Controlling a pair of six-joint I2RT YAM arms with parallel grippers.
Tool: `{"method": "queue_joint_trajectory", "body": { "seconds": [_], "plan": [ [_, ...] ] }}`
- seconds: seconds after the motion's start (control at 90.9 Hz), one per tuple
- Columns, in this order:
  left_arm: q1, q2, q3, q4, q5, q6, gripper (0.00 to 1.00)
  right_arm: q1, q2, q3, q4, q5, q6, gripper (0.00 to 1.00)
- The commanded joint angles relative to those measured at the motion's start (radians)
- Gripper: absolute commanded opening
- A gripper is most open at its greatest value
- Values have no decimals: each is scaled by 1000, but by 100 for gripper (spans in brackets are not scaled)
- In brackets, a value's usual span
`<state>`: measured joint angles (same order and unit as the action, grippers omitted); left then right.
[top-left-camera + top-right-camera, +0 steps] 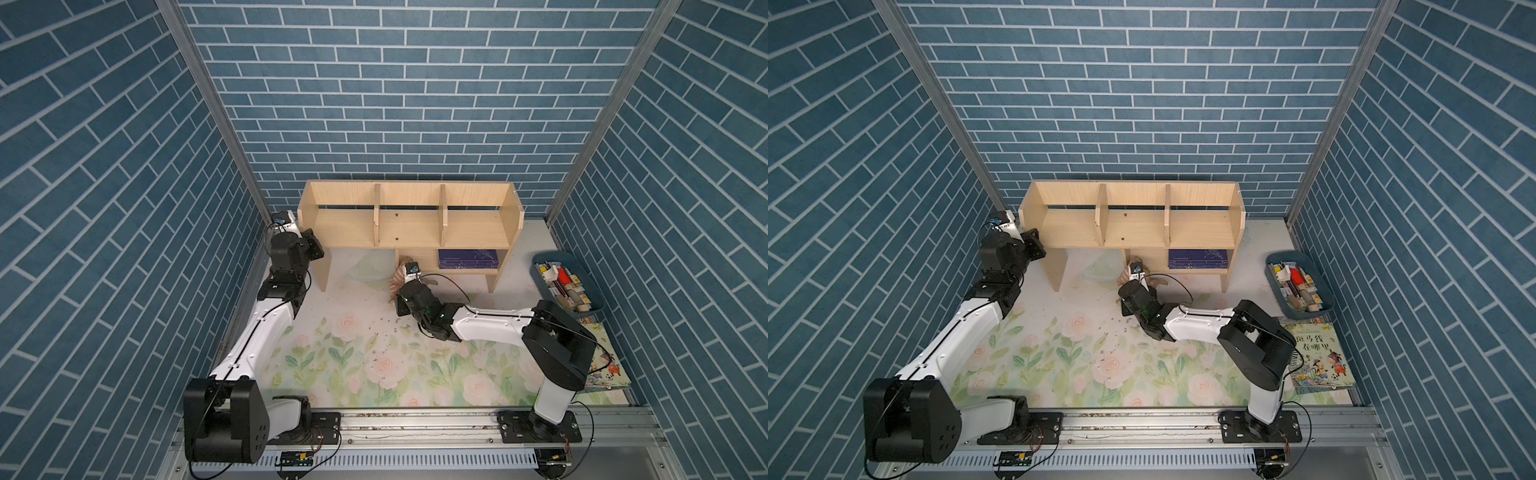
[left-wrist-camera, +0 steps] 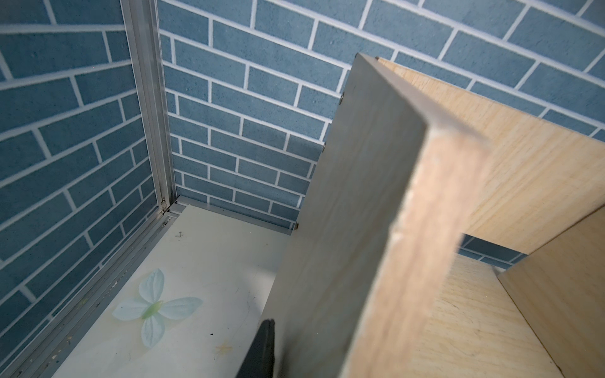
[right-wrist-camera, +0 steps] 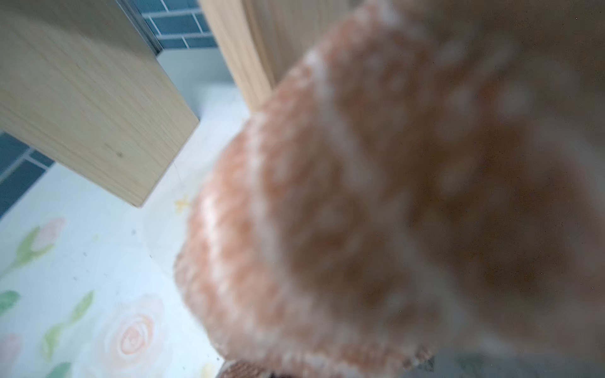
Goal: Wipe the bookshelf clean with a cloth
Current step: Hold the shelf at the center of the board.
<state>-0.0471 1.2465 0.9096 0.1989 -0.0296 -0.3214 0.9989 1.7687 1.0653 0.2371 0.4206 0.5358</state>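
Cloth (image 1: 395, 277), brown/beige stripes, is bunched at the tip of the right arm (image 1: 490, 322). It sits just in front of the left wall of the lower cubby, below the front edge of the upper tier. In the right wrist view it is a close blur covering most of the frame, and whether it touches the wood cannot be told. The right fingers are buried under the cloth and clenched on it. Bookshelf (image 1: 409, 226), light wood, stands at the back of the desk (image 1: 357, 374) against the brick wall: upper tier with two upright dividers, plank legs, small cubby low on the right. There are two small brown specks in the middle bay. A dark blue book (image 1: 467, 258) lies flat in the cubby. The left arm (image 1: 257, 328) reaches to the shelf's left side panel. In the left wrist view one of the left fingers (image 2: 262, 343) lies against the panel's outer face and the other is hidden, so clamped or released cannot be told. Dark crumbs (image 1: 376, 332) are scattered on the floral desk surface in front of the shelf, near the right wrist. A blue bin (image 1: 545, 255) of small items sits on the desk right of the shelf. A colourful picture book (image 1: 1320, 353) lies flat just in front of the bin, by the right arm's elbow.
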Motion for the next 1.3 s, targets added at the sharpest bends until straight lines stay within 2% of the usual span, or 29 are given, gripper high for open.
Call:
{"method": "queue_joint_trajectory", "body": {
  "seconds": [0.0, 0.154, 0.352, 0.506, 0.605, 0.803, 0.968, 1.089, 1.287],
  "plan": [
    [-7, -29, -6, -11, 7, -107, 0, -37, -113, 80, -47, 58, -50, 0],
    [-8, -33, -5, -20, -8, -85, 0, -105, -223, 46, -100, 93, -55, 0],
    [-5, -18, 16, -37, 10, -75, 0, -228, -489, -183, -159, 168, -48, 0],
    [-6, -4, 13, -39, 0, -62, 0, -394, -712, -311, -251, 188, -32, 0],
    [-5, 11, 19, -40, 14, -61, 0, -458, -786, -337, -265, 168, -52, 0],
    [-6, 8, 17, -40, 15, -61, 0, -457, -653, -299, -240, 55, -109, 0],
    [-7, 7, 14, -39, 16, -63, 0, -307, -554, -261, -184, 77, -113, 0],
    [-12, 8, 9, -35, 23, -70, 0, -185, -433, -118, -201, 132, -170, 0],
    [-16, -5, 15, -37, 28, -75, 0, -33, -177, 138, -210, 116, -202, 0]
  ]
}}
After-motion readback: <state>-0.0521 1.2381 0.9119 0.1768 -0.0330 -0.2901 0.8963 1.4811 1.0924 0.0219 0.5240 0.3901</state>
